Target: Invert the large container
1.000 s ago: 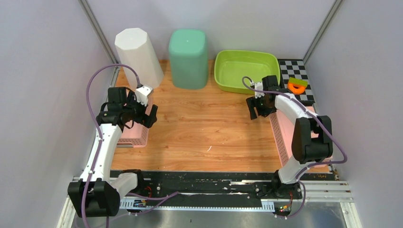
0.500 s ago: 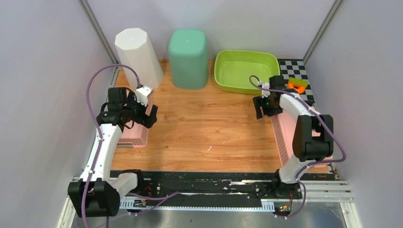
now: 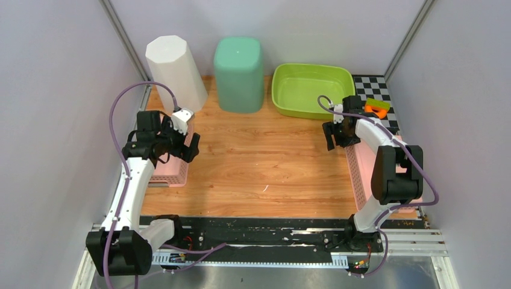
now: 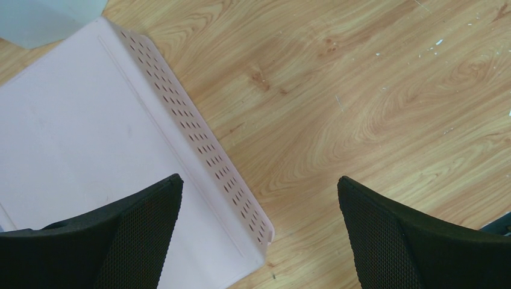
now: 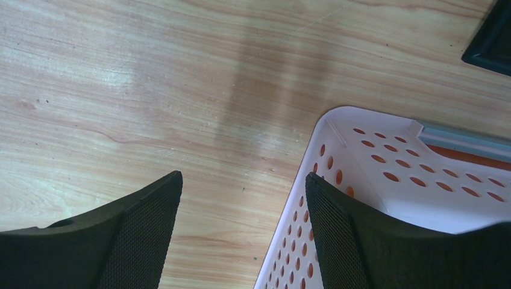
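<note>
The large container is a pink perforated basket (image 3: 360,167) lying bottom up along the table's right edge, partly under my right arm. My right gripper (image 3: 333,137) hangs open over its far left corner. In the right wrist view the basket's rim and holed wall (image 5: 385,192) lie under the right finger, the left finger is over bare wood, and nothing sits between the fingers of the gripper (image 5: 243,180). My left gripper (image 3: 188,143) is wide open above the corner of a smaller pink basket (image 3: 172,174) that lies bottom up (image 4: 90,132). It holds nothing (image 4: 259,180).
At the back stand a white octagonal bin (image 3: 176,69), a teal bin (image 3: 238,72) and a lime green basin (image 3: 312,89). An orange object (image 3: 377,108) lies on a checkerboard mat (image 3: 376,89) at the back right. Grey walls close in both sides.
My right gripper has moved to the right, from over the bare wood to the large basket's far left corner. The left arm has not moved.
</note>
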You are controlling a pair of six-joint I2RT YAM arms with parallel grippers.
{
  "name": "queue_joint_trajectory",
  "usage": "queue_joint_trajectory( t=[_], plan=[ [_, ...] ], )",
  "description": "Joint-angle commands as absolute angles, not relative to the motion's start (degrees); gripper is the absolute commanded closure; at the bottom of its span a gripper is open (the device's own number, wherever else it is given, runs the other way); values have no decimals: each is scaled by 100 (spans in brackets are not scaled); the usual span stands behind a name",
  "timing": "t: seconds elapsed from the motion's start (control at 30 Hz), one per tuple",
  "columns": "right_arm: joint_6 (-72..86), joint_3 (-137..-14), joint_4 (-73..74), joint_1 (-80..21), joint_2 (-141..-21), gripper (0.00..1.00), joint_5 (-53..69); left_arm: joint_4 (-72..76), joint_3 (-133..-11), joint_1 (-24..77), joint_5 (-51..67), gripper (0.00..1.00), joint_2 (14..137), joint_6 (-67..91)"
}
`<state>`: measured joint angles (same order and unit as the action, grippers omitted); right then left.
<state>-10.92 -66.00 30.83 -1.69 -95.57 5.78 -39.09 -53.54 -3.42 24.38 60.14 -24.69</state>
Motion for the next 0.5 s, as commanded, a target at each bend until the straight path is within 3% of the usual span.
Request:
queue_joint_trajectory(
  t=[0.0, 0.27, 0.47],
  plan=[
    [-1022, -6530, 3138, -62, -9634, 22, 415, -3801, -5256, -366, 2487, 0, 5885, -2470],
    [-1043, -6631, 3122, -155, -9263, 23, 1161, -3801, -5248, -365, 2506, 0, 5870, -2462],
    [-1353, -7137, 3024, -938, -8849, 23, 1001, -3811, -5256, -367, 2532, 0, 5882, -2462]
  ],
)
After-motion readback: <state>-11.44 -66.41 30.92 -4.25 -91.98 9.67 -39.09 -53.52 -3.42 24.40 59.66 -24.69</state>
